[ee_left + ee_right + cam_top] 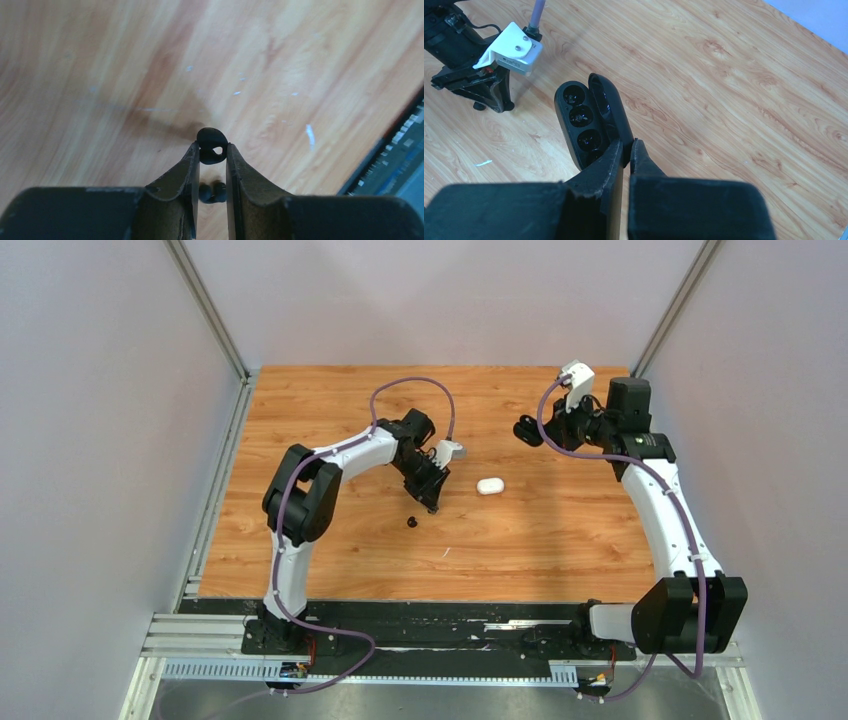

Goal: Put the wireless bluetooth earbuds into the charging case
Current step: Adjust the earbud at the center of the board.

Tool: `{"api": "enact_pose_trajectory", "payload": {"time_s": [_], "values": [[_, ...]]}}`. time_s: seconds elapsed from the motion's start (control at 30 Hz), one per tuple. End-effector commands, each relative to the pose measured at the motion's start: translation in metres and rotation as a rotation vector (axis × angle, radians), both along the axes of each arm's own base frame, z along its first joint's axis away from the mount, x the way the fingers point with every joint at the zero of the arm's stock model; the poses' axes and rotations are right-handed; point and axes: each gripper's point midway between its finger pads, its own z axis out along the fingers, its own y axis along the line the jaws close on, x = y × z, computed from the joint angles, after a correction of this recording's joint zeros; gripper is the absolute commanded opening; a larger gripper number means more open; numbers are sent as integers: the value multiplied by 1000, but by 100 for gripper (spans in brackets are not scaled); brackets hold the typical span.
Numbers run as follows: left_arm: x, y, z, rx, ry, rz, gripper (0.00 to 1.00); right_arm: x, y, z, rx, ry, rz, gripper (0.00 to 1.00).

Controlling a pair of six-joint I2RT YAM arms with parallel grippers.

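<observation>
Pinched in the left end effector, at its tips: one black earbud, second earbud lying on the surface close by. Clamped in the right end effector, jaws nearly closed: open black case

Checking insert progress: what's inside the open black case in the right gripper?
Three round wells show in the black case, all apparently empty. The right gripper covers its lower end, so that part can't be seen.
</observation>
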Motion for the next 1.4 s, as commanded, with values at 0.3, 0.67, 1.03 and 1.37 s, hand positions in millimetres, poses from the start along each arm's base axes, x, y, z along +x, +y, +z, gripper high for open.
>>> {"api": "enact_pose_trajectory", "payload": {"time_s": [0.3,0.67,1.03,1.37], "values": [[-36,-13,2,-168,290,-107,31,-1,-7,20,33,-65,-21,0],[7,7,-16,-19,140,-51,37,-2,-7,20,42,-59,-22,0],[27,20,-19,30,73,-20,41,0,-6,20,55,-53,-20,0],[37,26,-21,70,20,-12,34,1,-6,21,61,-48,-21,0]]}}
